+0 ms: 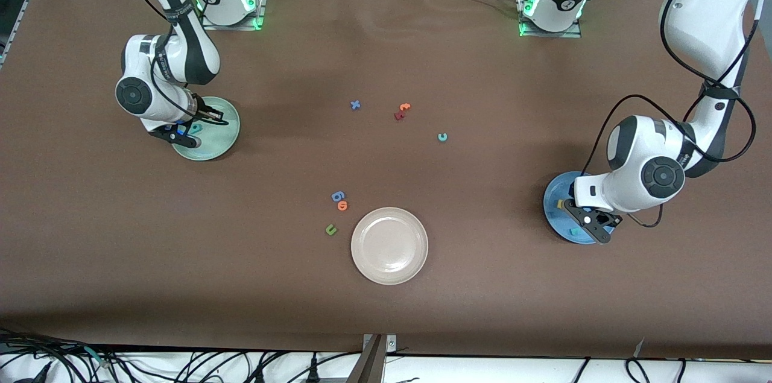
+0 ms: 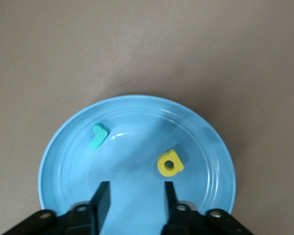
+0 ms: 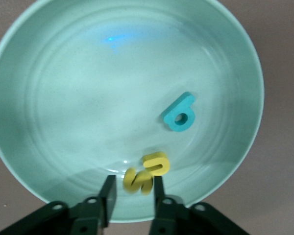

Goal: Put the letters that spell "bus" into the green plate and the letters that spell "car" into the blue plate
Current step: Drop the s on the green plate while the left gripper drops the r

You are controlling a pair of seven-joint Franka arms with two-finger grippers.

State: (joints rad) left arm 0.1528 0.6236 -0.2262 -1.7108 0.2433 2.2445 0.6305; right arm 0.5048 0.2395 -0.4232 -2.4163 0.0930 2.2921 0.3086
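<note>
With both grippers spread-jawed and empty over their plates, the teal "c" is left on the surface between them, judged nearer the left gripper over the blue plate.

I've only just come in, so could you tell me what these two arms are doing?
They are sorting toy letters into plates. The right gripper is over the green plate, open around the yellow "s", with the teal "b" lying beside it. The left gripper is open over the blue plate, which holds the teal "r" and yellow "a". The teal "c" lies on the table.
</note>
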